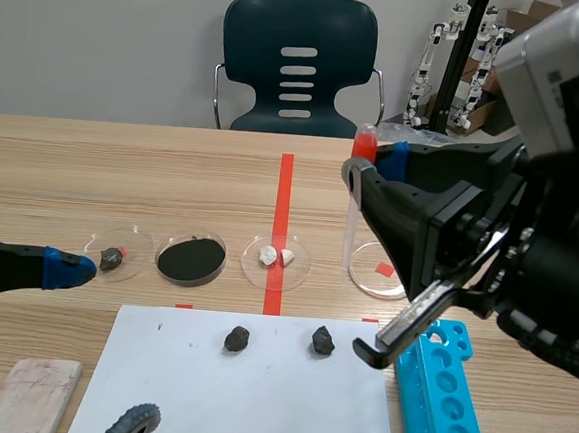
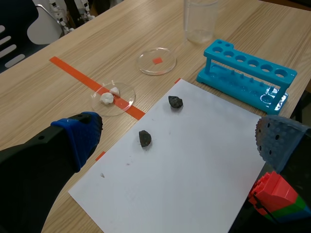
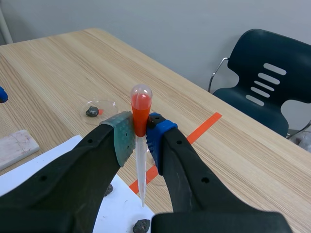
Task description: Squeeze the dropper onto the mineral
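Gripping the red-bulbed dropper (image 3: 141,112) upright in the right fingers (image 3: 121,138) above the paper sheet's (image 2: 194,160) edge; hovering over that sheet with left fingers (image 2: 80,132) released.

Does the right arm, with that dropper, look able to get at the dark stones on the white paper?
Probably yes. The right gripper is shut on the dropper, tip down, raised near the white paper, and nothing shows between the tip and the nearest dark stone.
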